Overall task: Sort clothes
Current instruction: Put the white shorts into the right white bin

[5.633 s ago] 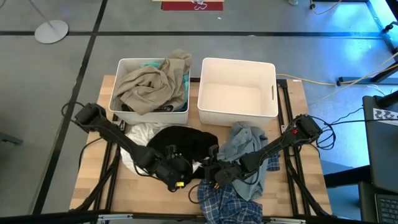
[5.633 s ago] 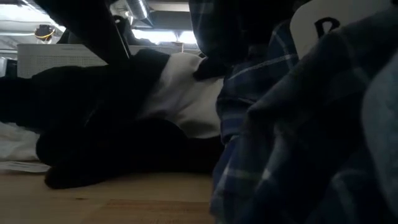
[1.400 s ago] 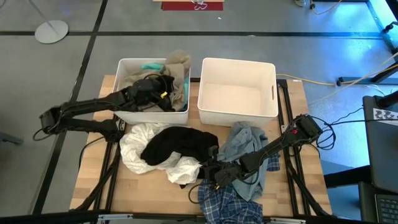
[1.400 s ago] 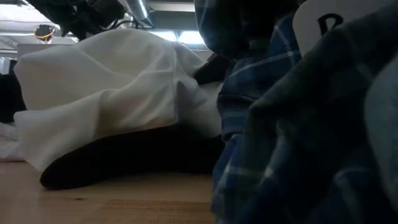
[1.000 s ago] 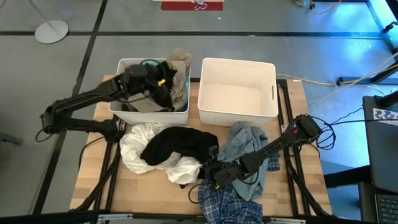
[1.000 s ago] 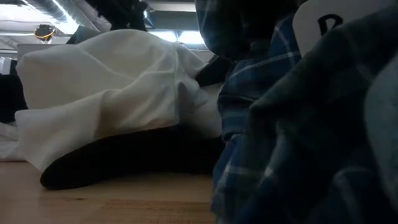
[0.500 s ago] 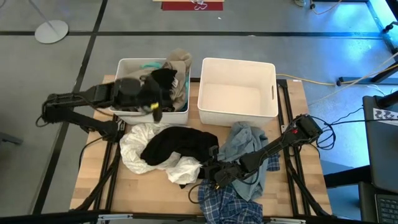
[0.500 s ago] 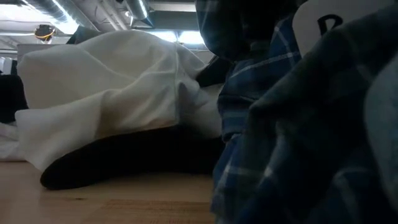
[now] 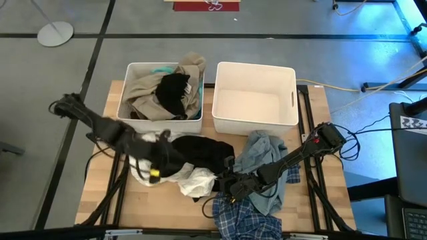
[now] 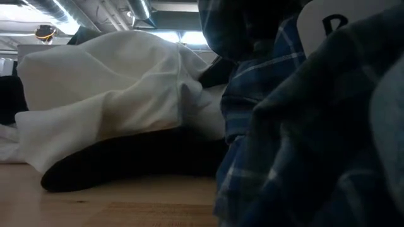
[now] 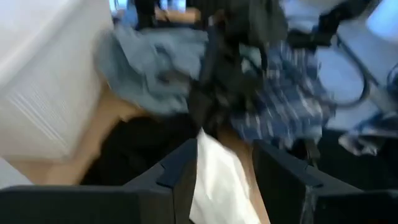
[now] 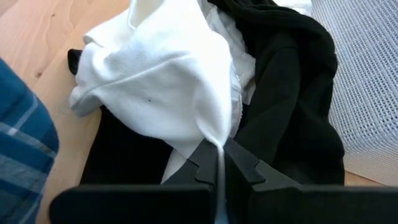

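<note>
White garment [image 12: 180, 93] pinched in right gripper [image 12: 217, 163] jaws

left claw [image 9: 155, 168] swung from bin [image 9: 129, 112] to pile

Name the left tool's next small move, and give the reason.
Probably lower the open left tool onto the crumpled black garment and close. It hovers over the pile on the wooden table, a black piece already lies in the left white plastic bin, and the right tool is shut on the white cloth.
</note>
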Motion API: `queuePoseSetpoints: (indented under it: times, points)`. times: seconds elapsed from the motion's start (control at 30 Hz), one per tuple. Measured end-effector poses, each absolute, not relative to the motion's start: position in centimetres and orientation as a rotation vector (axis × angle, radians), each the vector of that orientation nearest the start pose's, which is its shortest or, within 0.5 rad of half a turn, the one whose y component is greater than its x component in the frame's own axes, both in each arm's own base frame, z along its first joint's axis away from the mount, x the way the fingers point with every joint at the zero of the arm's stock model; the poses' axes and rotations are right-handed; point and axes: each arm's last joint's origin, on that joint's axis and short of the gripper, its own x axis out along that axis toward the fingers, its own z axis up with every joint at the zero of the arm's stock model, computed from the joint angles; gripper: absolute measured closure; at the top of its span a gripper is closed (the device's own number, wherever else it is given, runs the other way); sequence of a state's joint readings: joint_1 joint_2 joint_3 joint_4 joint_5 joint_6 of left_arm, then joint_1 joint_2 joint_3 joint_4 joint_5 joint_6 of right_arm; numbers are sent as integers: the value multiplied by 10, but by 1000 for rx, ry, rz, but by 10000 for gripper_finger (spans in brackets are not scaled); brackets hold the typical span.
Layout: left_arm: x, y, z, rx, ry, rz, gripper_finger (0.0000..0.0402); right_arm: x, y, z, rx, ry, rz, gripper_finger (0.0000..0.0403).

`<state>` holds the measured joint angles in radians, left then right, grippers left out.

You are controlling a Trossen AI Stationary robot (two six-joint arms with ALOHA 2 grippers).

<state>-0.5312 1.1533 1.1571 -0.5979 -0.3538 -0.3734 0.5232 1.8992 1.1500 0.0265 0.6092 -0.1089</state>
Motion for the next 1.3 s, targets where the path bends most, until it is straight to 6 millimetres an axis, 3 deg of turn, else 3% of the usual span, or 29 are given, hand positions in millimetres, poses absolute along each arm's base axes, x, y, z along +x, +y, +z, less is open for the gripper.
queuePoseSetpoints:
  times: [0.2, 0.4, 0.5, 0.63, 0.83, 0.97, 1.13, 1.3]
  points:
    - [215, -149, 301, -74, 693, -15, 259, 350, 183, 170, -455, 614, -52, 391]
    - [213, -169, 240, -64, 821, 85, 259, 351, 186, 171, -396, 605, 25, 386]
    - [206, -174, 211, -43, 848, 94, 259, 354, 187, 179, -409, 629, 25, 354]
    - [197, -175, 181, -89, 790, 59, 259, 358, 193, 203, -463, 729, 45, 280]
    - [184, -169, 153, -123, 694, 81, 259, 370, 200, 234, -301, 674, 105, 173]
    - [177, -158, 138, -140, 640, 178, 259, 384, 206, 222, -261, 610, 145, 136]
    - [174, -153, 133, -166, 607, 231, 259, 395, 201, 187, -324, 693, 119, 130]
    - [174, -152, 133, -135, 595, 242, 259, 399, 192, 180, -343, 718, 65, 163]
